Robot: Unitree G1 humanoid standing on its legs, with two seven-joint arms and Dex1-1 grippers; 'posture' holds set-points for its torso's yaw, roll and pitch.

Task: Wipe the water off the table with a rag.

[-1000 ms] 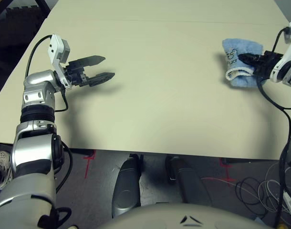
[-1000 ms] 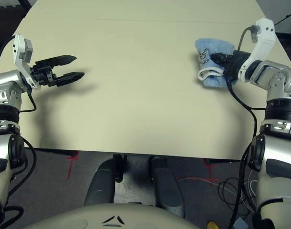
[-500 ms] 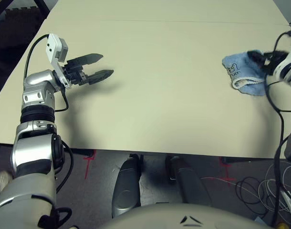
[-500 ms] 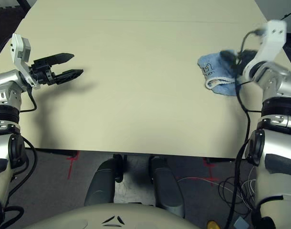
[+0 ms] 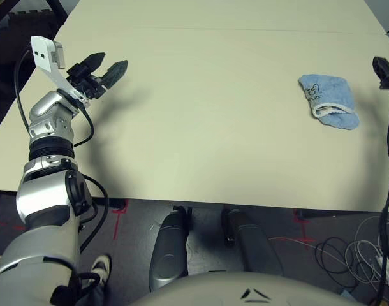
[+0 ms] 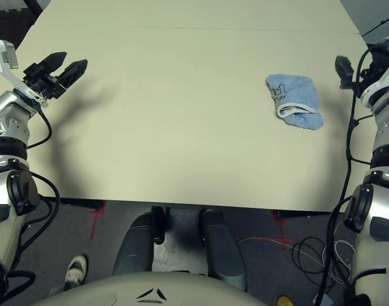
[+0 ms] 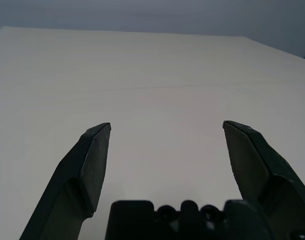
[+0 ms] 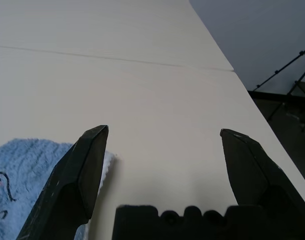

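The light blue rag [image 5: 328,101] lies crumpled on the right side of the pale table [image 5: 213,127], held by nothing. My right gripper [image 6: 351,65] hangs open just right of the rag, near the table's right edge, clear of the cloth. In the right wrist view the rag [image 8: 27,172] lies beside one finger, with bare table between the open fingers. My left gripper [image 5: 106,68] is raised over the far left of the table, open and holding nothing; the left wrist view looks across the table [image 7: 162,75] between its spread fingers. The water is out of view.
A thin seam [image 5: 245,30] crosses the far part of the table. Beyond the front edge, cables [image 5: 347,255] lie on the floor at the right, and a person's shoe [image 5: 100,268] stands at the left. The table's right edge [image 8: 252,95] drops off close to my right gripper.
My right gripper opened, let go of the rag and drew back to the right. The rag now lies free. My left gripper swung up and further left.
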